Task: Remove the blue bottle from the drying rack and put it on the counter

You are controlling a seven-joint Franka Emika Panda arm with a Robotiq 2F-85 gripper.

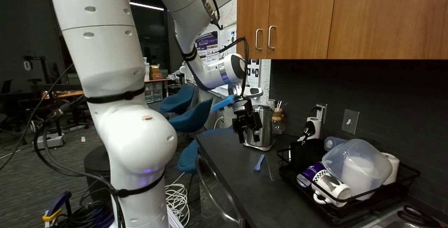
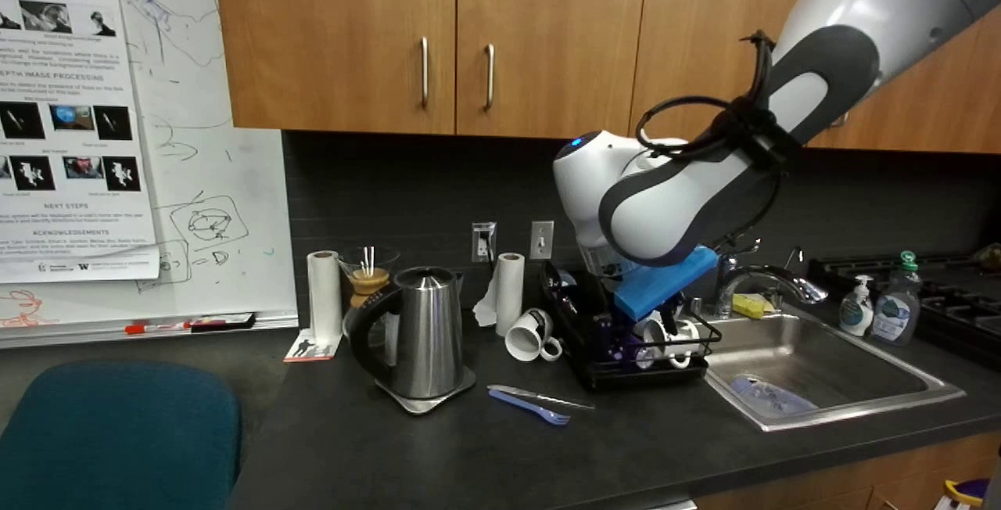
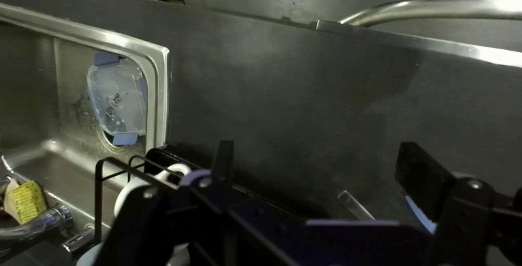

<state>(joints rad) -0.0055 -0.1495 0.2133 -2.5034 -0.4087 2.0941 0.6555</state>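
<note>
While the fingers (image 3: pixel 422 180) stand wide apart with nothing between them, the task looks barely begun: the blue bottle (image 1: pixel 334 142) appears to lie in the drying rack (image 2: pixel 641 374), lower than the fingers and toward the backsplash (image 1: pixel 395 116), well apart from them. A purple vessel (image 1: pixel 313 171) with a pale end, also in the rack, could be meant instead. Gripping, lifting and setting down on the counter (image 2: pixel 485 463) remain. The arm (image 1: pixel 136 133) is arched above the fingers, and the gripper (image 1: pixel 249 137) hangs pointing down.

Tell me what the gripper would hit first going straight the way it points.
Likely the counter, seen beyond the open gripper in the wrist view, though depth is unclear; the drying rack might come first.
</note>
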